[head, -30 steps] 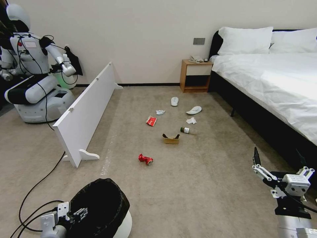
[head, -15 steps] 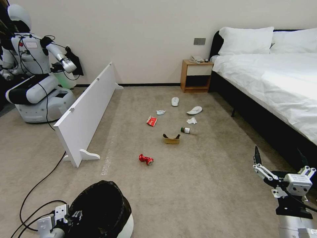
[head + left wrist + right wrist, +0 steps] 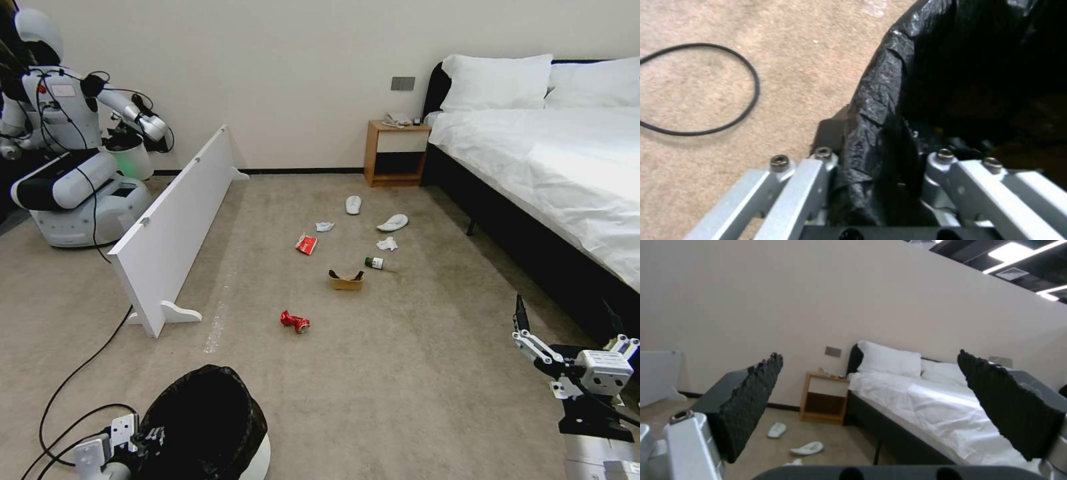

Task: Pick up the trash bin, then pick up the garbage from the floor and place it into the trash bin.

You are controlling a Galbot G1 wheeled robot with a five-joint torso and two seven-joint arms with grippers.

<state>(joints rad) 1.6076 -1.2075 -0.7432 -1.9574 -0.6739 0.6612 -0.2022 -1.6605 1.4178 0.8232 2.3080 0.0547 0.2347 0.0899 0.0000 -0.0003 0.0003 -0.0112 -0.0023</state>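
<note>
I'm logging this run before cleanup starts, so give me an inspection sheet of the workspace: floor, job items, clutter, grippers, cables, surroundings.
Surface: beige carpet, pale streak near the panel's foot.
Job's things: trash bin with black liner, at the robot's left. On the carpet: crushed red can, cardboard scrap, small bottle, red-and-white wrapper, tissues, two white slippers.
Clutter: low white panel standing on edge.
Grippers: left gripper clamped on the bin's lined rim; right gripper open, empty, raised beside the bed.
Cables: black cable looping across the carpet by the bin.
Surroundings: bed, wooden nightstand, second robot at far left.
</note>
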